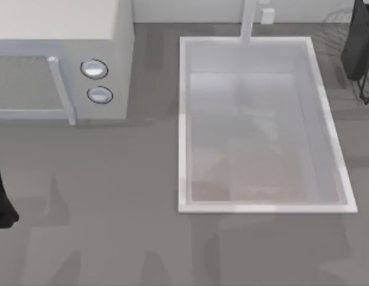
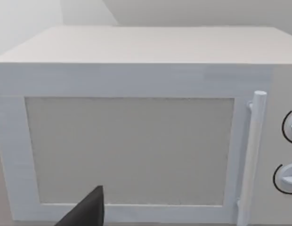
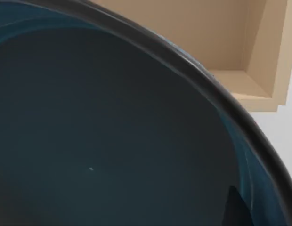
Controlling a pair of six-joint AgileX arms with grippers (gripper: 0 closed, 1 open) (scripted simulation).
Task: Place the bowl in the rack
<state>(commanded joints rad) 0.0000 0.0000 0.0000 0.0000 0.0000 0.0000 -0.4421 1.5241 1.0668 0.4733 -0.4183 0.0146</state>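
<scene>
One dark arm part sits at the left edge of the top view. At the far left edge my left arm [image 1: 1,199] is cut off by the frame; its end effector [image 2: 87,212] shows as one dark pointed tip in the left wrist view, and I cannot tell whether it is spread. Beside it stands a boxy white microwave [image 1: 59,56] with a matte grey window, a rod handle and two round knobs. A smooth white rectangular sink [image 1: 183,125] is sunk into the grey worktop [image 1: 113,238]. At the top right, thin curved dark wires of the rack [image 1: 336,24] are beside its dark panel. The glossy teal bowl [image 3: 103,132] with its dark rim looms close in the right wrist view; the grip on it is hidden.
</scene>
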